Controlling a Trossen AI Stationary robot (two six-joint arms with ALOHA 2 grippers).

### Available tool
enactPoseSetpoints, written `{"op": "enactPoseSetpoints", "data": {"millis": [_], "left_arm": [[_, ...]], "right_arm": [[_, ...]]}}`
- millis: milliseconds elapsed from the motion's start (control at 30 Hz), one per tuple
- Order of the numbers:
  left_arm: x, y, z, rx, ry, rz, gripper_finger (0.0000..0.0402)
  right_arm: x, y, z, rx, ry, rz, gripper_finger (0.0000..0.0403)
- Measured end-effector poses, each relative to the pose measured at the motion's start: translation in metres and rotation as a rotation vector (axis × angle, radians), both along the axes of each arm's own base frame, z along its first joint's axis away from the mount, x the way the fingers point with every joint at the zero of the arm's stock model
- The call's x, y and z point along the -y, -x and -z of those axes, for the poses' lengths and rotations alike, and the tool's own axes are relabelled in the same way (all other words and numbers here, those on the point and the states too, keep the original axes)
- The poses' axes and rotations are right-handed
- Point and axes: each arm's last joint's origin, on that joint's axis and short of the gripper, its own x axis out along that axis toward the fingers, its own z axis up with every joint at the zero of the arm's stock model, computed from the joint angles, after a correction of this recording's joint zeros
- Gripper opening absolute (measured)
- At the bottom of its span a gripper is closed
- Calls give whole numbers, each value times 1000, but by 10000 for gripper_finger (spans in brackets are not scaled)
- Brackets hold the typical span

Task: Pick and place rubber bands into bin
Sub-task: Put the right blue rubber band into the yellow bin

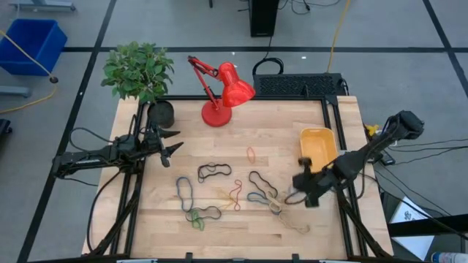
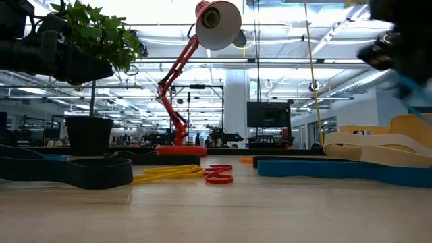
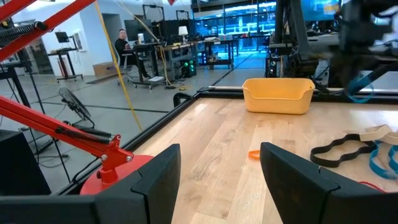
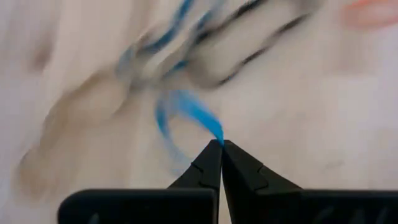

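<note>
The right tool (image 4: pixel 221 144) pinches a thin blue rubber band (image 4: pixel 186 112), its loop dangling limp above the table (image 4: pixel 311 124).

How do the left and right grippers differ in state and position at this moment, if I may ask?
The left gripper is open and empty; the right gripper is shut on a blue rubber band. The left gripper sits by the red lamp, away from the bands; the right gripper is beside the bin. Both are dark two-finger grippers.
</note>
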Motion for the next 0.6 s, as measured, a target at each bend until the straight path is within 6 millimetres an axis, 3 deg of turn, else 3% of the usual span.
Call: {"op": "enactPoseSetpoints", "data": {"millis": [167,300,467,600], "left_arm": [[0,0,0,2,5,7,228],[0,0,0,4,8,8,228],[0,0,-1,9,11,9,228],[0,0,-1,25,52,9,228]], "right_arm": [[17,-10,-31,387,99,215,0],[26,-18,-55,606,157,275,0],[43,-29,-70,731,257,396,0],[62,-30,-79,709,306,542,0]]}}
